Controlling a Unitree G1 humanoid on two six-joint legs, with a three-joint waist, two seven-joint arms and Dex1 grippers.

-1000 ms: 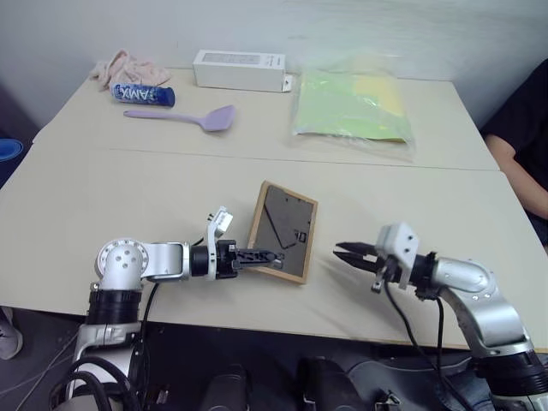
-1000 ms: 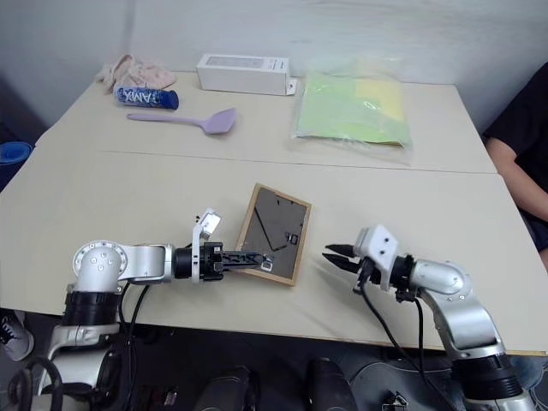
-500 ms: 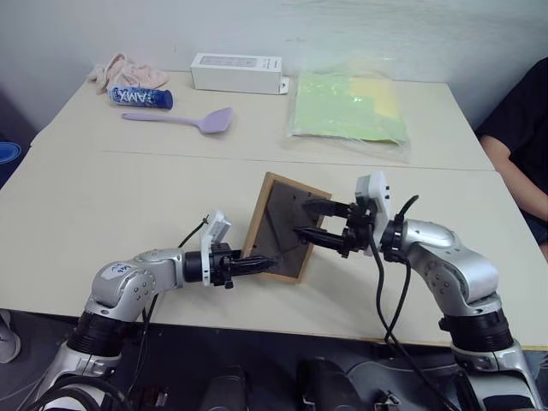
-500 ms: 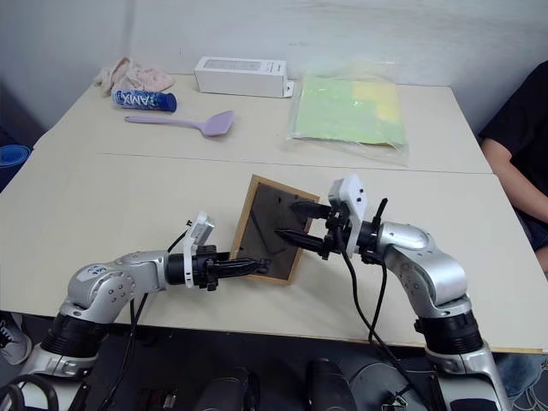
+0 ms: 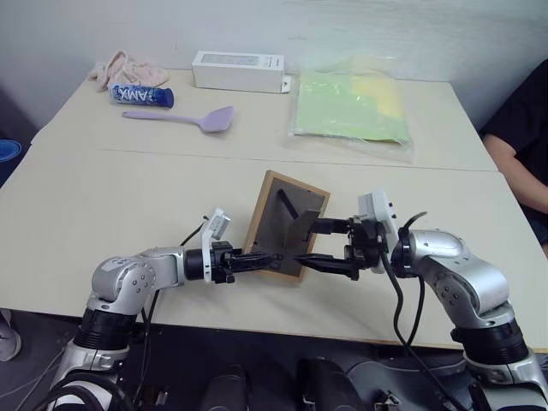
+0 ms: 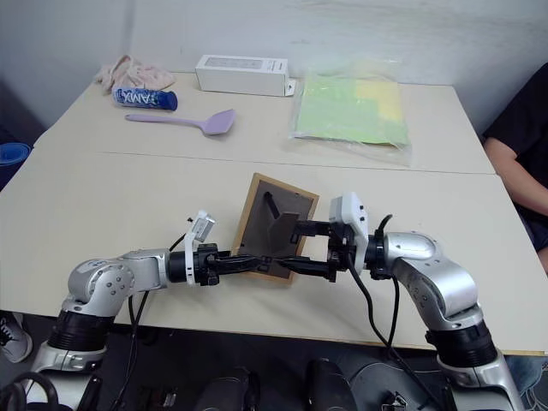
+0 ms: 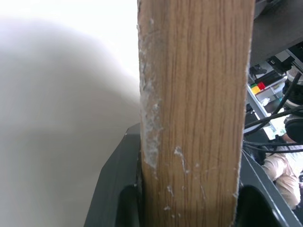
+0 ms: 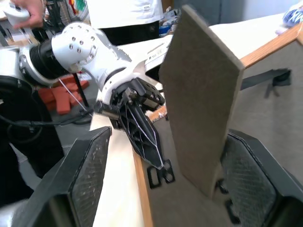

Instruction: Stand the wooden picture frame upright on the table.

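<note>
The wooden picture frame (image 7: 194, 113) shows scuffed grainy wood with a matt fibreboard stand (image 8: 199, 90).

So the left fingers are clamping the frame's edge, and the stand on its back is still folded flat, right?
Not quite. The left fingers do clamp the frame's edge, but the stand is swung out from the back, between the right fingers, as the right wrist view shows.

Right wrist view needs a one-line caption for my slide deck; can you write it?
Open right gripper straddles the fold-out stand of the wooden picture frame, held at its edge by the left gripper.
</note>
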